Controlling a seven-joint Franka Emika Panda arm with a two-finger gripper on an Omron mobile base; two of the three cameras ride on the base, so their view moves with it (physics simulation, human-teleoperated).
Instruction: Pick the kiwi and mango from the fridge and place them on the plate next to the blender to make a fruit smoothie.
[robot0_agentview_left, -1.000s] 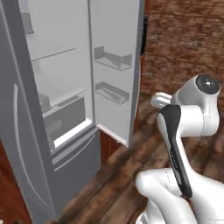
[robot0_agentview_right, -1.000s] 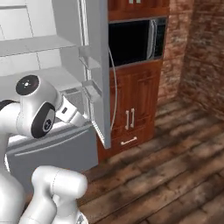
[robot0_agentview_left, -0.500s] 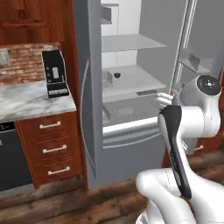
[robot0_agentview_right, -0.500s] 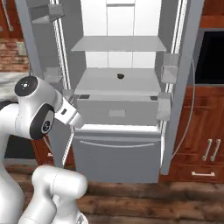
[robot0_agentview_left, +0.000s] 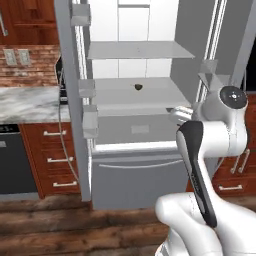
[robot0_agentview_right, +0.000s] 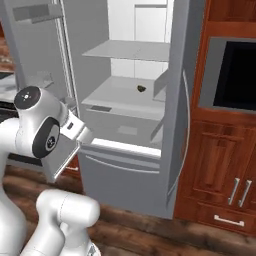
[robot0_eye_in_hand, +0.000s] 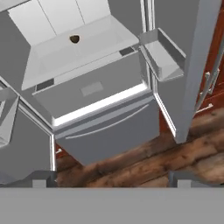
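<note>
Up front, the white arm (robot0_agentview_left: 210, 150) stands folded before the open fridge (robot0_agentview_left: 135, 165), its elbow bent high and the hand held out toward the lower part of the fridge, well short of the shelves; the gripper (robot0_eye_in_hand: 111, 179) shows in the hand view as two dark fingertips (robot0_eye_in_hand: 41, 178) set far apart near the bottom corners, so the claw stands wide with nothing between them. Going left to right in the left base view, a marble counter (robot0_agentview_left: 25, 102) sits against a brick wall (robot0_agentview_left: 27, 60) over red-brown wooden drawers (robot0_agentview_left: 55, 160), then comes the left fridge door with its small grey door bins (robot0_agentview_left: 90, 122), then the white fridge interior with grey shelves. On the middle shelf, toward the back, lies a small dark brown fruit, the kiwi (robot0_agentview_left: 138, 87), alone and well apart from the gripper. Below the shelves the grey freezer drawer (robot0_agentview_left: 135, 180) is closed. Right of the fridge in the right base view stand wooden cabinets (robot0_agentview_right: 220, 175) with a dark built-in oven window (robot0_agentview_right: 235, 75), over a dark wood plank floor (robot0_agentview_right: 150, 235)
</note>
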